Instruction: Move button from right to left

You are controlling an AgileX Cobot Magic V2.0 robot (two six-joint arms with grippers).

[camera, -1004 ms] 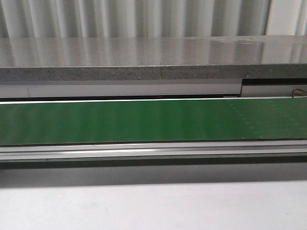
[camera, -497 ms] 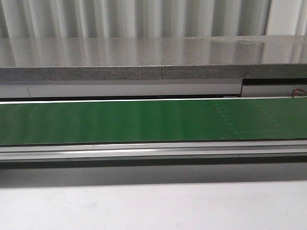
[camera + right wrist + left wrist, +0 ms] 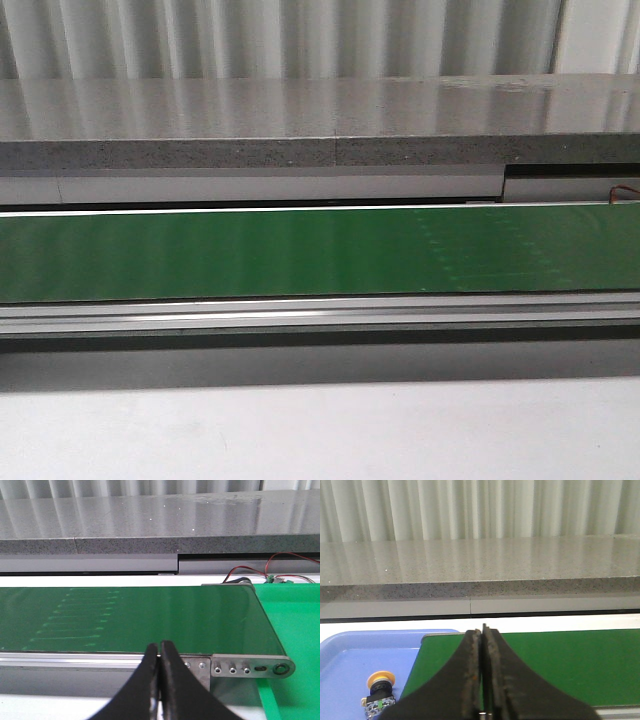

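Conveyor belt point(image 3: 300, 250) alone fills the front view, no arm or part on it. Left wrist view: left gripper point(image 3: 483, 672) pressed together, the button point(image 3: 379, 694) in the blue tray point(image 3: 345, 655), lower left (already left side, seemingly). Right wrist view: right gripper point(image 3: 160, 680) pressed together over the belt; I would wait and spread it only once a part appears.

Front camera faces the green belt point(image 3: 300, 250) squarely, both wrist cameras low, sharing it

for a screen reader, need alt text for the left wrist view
The shut left gripper hangs over the end of a green conveyor belt. Beside the belt, a yellow-capped button lies in a blue tray.
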